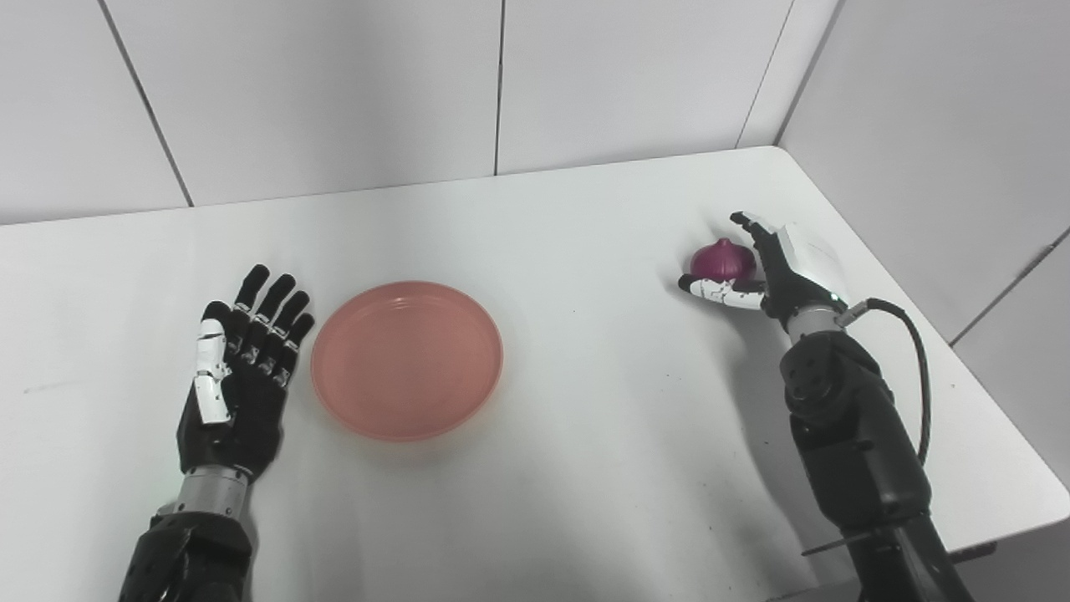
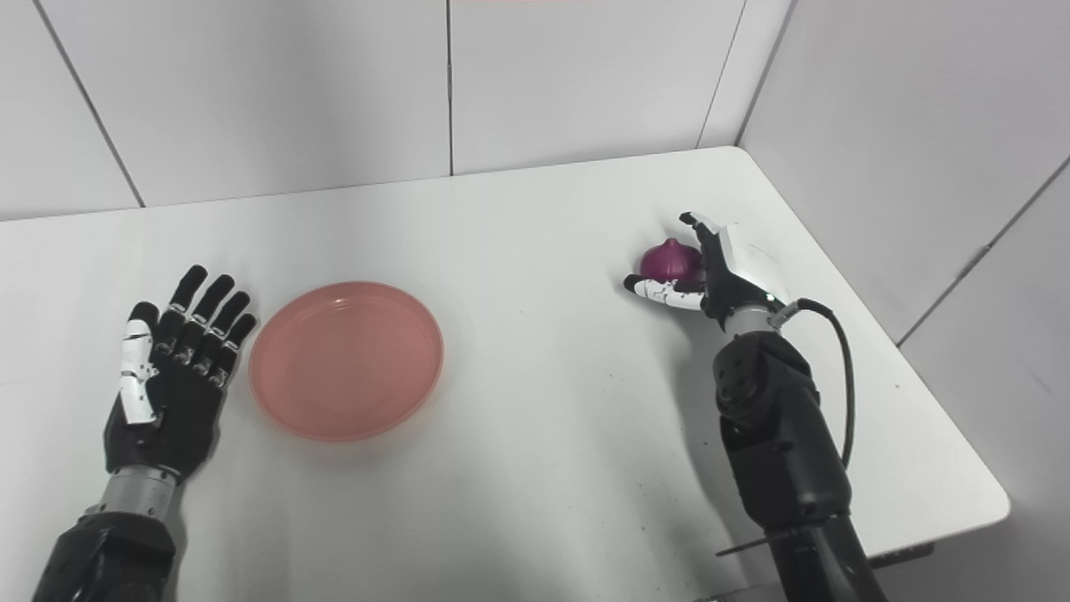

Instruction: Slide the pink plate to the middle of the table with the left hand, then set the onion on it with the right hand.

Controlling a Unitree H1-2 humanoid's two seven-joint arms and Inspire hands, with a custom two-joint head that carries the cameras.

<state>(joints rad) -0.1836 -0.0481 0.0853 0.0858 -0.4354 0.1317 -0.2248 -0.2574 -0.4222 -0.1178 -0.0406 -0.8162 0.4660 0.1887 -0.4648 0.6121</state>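
Left eye view: our open left hand [image 1: 238,368] lies flat just left of the round pink plastic plate [image 1: 407,359]. Well right of the plate, our right hand [image 1: 765,267] cups the purple onion [image 1: 723,259]; next, carry it plateward.

A big white tabletop [image 1: 585,468] is filling most of the view, and its far right corner is looking round. Pale gray wall panels [image 1: 318,92] are standing behind it and along its right side, with thin dark lines running between them. Tiny dark specks are sitting on the tabletop near the front.
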